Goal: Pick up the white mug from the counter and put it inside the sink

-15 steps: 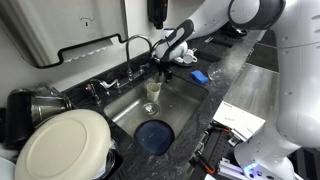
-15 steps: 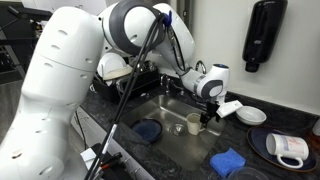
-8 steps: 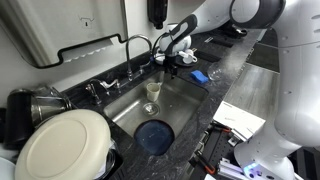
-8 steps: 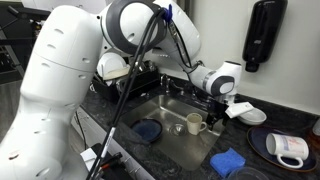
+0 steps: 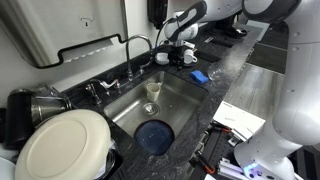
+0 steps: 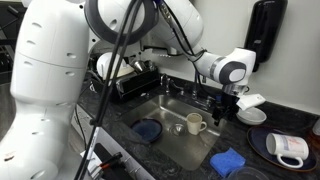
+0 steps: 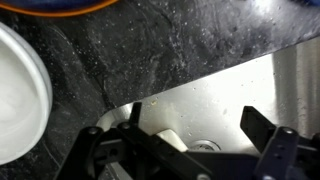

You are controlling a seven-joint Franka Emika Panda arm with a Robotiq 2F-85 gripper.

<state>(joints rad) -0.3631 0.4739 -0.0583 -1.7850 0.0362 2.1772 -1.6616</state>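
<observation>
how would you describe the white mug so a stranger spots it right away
Find the steel sink set in the dark counter. The white mug stands upright inside it, the only cup there, beside a round dark blue dish.

Large white plate, foreground; blue sponge; dark blue round dish; shallow white bowl; black wall dispenser.

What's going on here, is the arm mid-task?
The gripper hangs open and empty above the sink, near its edge with the counter. The white mug stands upright inside the sink, apart from the gripper. The mug looks placed, and nothing is being held.
</observation>
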